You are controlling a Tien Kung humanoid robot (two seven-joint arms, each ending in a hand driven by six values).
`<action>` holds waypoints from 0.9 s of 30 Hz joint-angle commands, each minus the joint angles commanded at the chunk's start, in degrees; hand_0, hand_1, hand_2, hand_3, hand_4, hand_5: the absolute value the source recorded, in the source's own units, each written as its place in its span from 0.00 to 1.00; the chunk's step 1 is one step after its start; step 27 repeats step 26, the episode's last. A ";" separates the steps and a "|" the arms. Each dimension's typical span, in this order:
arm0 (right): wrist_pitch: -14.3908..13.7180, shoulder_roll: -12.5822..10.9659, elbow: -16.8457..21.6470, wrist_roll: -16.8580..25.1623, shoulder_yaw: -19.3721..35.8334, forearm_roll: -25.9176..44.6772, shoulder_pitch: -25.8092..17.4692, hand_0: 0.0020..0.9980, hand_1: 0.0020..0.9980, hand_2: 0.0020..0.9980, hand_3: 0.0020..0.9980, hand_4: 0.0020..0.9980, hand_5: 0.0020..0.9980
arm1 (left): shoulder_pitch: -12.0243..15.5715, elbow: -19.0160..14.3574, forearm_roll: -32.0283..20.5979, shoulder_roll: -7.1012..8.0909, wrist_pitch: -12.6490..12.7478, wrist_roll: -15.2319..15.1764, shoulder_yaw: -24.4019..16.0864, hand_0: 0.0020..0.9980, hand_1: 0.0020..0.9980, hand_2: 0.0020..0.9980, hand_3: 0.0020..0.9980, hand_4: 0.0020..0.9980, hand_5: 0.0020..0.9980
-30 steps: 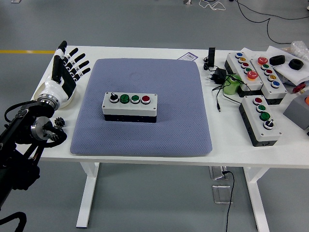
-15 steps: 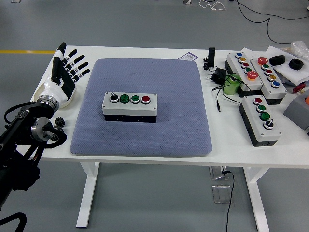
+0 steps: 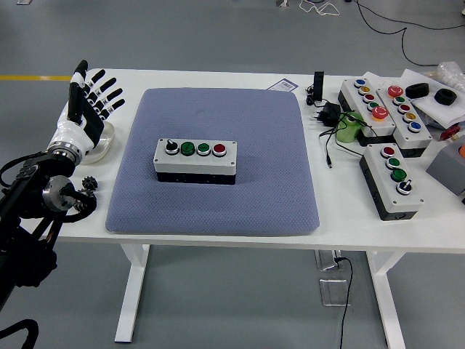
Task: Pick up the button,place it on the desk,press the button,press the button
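Well to the right of the open, empty left hand (image 3: 86,109), the button box (image 3: 195,161) on the grey mat (image 3: 218,196) looks rigid, fairly heavy and smooth-sided, best gripped across its long sides.

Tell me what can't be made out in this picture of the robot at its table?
- Head view: the right hand is out of frame.
- The grey box at the right edge is cut off, so what it is stays unclear.
- Any labels on the button box on the blue mat are too small to read.
- The left hand partly hides a clear dish.
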 joint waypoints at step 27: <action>0.02 0.01 -0.09 0.04 0.61 -0.54 0.29 0.64 0.53 0.55 0.64 0.24 0.24 | 0.08 0.06 1.02 0.46 -0.86 0.26 -0.96 0.79 0.81 0.87 0.93 0.71 1.00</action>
